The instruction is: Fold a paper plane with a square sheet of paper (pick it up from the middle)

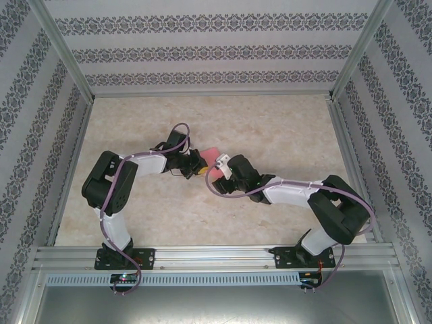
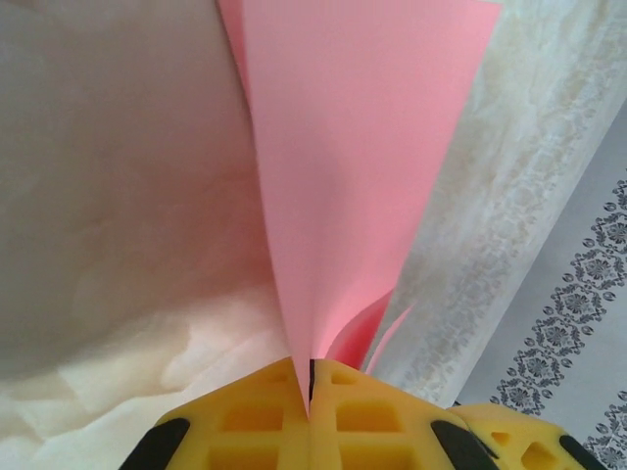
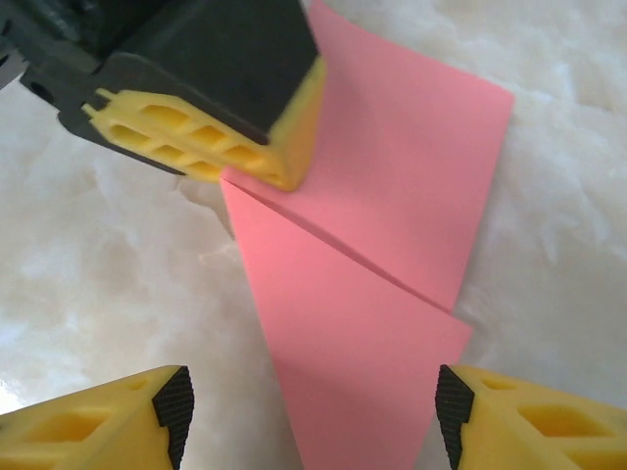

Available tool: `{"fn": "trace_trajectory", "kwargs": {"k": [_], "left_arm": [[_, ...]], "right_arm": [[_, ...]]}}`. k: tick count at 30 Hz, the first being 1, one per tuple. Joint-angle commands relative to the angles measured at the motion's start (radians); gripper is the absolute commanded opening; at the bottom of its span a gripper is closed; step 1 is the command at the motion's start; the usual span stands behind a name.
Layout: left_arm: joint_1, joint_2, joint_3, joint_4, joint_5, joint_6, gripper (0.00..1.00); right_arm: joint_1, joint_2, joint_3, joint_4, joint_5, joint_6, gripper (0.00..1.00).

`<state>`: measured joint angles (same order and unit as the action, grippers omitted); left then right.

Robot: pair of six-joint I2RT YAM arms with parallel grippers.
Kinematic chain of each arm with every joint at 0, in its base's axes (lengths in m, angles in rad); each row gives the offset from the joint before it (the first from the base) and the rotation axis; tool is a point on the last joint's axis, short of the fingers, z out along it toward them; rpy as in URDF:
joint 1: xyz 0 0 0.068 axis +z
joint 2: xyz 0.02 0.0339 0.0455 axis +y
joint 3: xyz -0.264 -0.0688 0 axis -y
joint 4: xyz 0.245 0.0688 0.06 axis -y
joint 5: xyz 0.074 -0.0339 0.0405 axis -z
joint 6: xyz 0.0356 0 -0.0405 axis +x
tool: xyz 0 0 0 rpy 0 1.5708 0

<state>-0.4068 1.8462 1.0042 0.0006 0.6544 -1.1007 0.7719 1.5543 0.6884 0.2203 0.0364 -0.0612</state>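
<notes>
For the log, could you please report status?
Left hand shut on folded pink paper, at its tip. Right hand open above it. No obstruction seen.

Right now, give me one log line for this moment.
left tool: shut on pink sheet | right tool: open, straddling sheet | sheet: partly folded

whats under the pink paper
The pale table shows around the folded pink paper, which the left gripper pinches. One flap overlaps another layer; the table directly beneath is covered.
</notes>
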Motion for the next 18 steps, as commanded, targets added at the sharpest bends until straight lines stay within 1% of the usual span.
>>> {"fn": "trace_trajectory", "kwargs": {"k": [1,11,18], "left_arm": [[-0.013,-0.039,0.025,-0.046,0.009,0.001,0.08],[-0.012,-0.039,0.035,-0.07,0.004,-0.005,0.08],[-0.013,-0.036,0.051,-0.095,0.004,0.0,0.08]], "right_arm": [[0.036,0.047,-0.002,0.091,0.077,-0.141,0.66],[0.078,0.188,0.012,0.21,0.206,-0.217,0.58],[0.081,0.252,0.016,0.27,0.251,-0.242,0.51]]}}
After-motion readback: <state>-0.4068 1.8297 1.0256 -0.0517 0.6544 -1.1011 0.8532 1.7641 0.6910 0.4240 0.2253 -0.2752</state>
